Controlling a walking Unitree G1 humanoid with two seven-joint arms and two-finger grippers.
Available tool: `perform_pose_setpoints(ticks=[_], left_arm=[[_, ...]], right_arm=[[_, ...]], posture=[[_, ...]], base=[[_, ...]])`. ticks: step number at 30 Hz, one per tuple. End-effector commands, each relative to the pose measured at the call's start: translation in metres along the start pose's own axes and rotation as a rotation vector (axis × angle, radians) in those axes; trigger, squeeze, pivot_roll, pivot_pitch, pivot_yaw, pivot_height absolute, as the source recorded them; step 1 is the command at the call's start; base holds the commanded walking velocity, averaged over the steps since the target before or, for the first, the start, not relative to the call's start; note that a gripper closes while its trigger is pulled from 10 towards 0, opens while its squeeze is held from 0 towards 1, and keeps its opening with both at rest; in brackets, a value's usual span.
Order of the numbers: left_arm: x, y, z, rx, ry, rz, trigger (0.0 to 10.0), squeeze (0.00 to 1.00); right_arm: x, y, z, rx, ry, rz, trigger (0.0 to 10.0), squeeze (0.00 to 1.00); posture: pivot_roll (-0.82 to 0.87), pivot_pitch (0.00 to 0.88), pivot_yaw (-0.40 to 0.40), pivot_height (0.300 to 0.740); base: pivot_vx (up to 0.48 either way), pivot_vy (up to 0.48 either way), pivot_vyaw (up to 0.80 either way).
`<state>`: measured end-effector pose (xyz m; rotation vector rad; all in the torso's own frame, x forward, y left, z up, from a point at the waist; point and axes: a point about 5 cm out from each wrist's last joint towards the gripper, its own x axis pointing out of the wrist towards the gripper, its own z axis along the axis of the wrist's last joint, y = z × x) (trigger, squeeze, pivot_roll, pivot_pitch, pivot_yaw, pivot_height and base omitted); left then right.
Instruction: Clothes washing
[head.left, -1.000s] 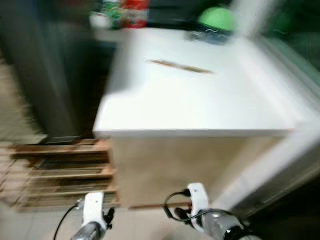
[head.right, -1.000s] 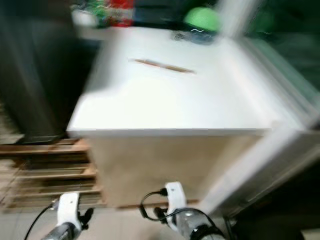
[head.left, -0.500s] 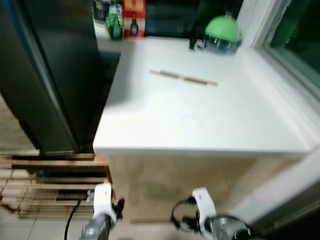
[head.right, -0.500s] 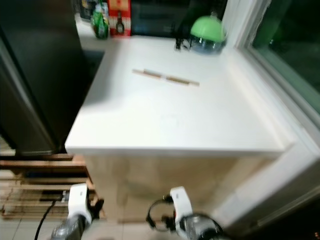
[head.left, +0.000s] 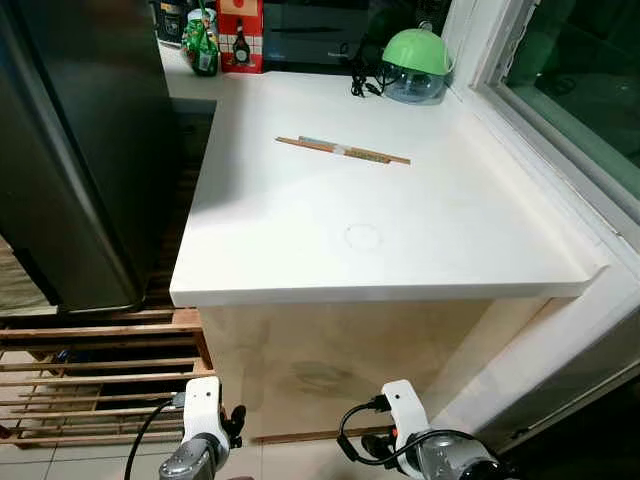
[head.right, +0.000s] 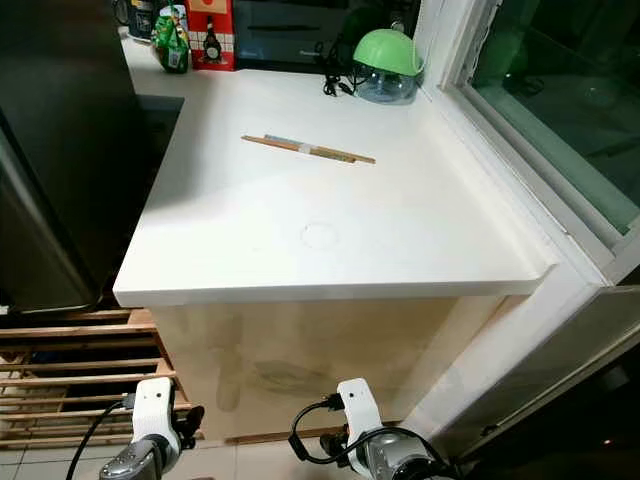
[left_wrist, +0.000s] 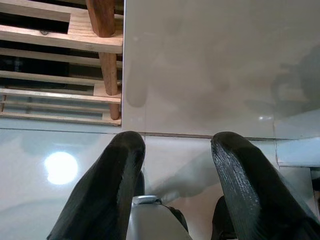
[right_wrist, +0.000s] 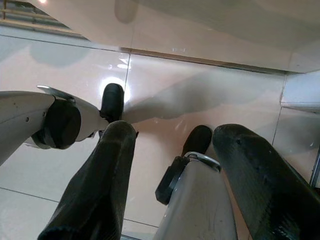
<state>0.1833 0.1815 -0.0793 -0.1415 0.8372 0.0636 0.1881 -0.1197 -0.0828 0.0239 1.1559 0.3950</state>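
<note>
Both claws, left (left_wrist: 172, 150) and right (right_wrist: 170, 145), released, low before the white counter (head.left: 380, 290) edge.

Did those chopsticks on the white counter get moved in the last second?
No. The chopsticks keep the same spot on the counter, in front of the green-lidded jar; the whole picture shifted, so the camera moved.
</note>
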Motion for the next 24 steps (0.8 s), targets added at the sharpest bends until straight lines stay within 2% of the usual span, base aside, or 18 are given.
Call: perform_pose_setpoints(ticks=[1,13,14,18,21,24], left_arm=[[0.001,-0.002,0.003,0.003,-0.009,-0.009,10.0,0.00],[0.001,-0.003,0.003,0.003,-0.008,-0.008,10.0,0.00],[0.001,-0.005,0.000,-0.003,0.000,-0.002,10.0,0.00],[0.000,-0.007,-0.004,-0.009,0.007,0.000,10.0,0.00],[0.001,-0.007,-0.005,-0.005,0.020,0.020,10.0,0.00],[0.004,0.000,0.006,0.069,0.025,0.156,10.0,0.00]], right_arm=[[-0.001,-0.004,0.003,-0.006,-0.002,-0.013,10.0,0.00],[-0.001,-0.004,0.002,-0.011,0.001,-0.012,10.0,0.00],[-0.003,-0.009,-0.001,-0.013,-0.001,-0.018,10.0,0.00],[-0.004,-0.012,-0.004,-0.016,-0.001,-0.023,10.0,0.00],[-0.004,-0.013,0.003,-0.062,-0.034,-0.050,10.0,0.00],[-0.010,-0.026,0.030,-0.093,-0.100,-0.168,10.0,0.00]], posture=[[0.09,0.000,-0.061,0.740],[0.09,0.000,-0.061,0.740],[0.09,0.000,-0.076,0.740],[0.09,0.000,-0.086,0.740],[0.11,0.000,-0.114,0.740],[0.12,0.000,-0.132,0.740]], base=[[0.000,0.000,0.00],[0.000,0.000,0.00],[0.000,0.000,0.00],[0.000,0.000,0.00],[0.000,0.000,0.00],[0.000,0.000,0.00]])
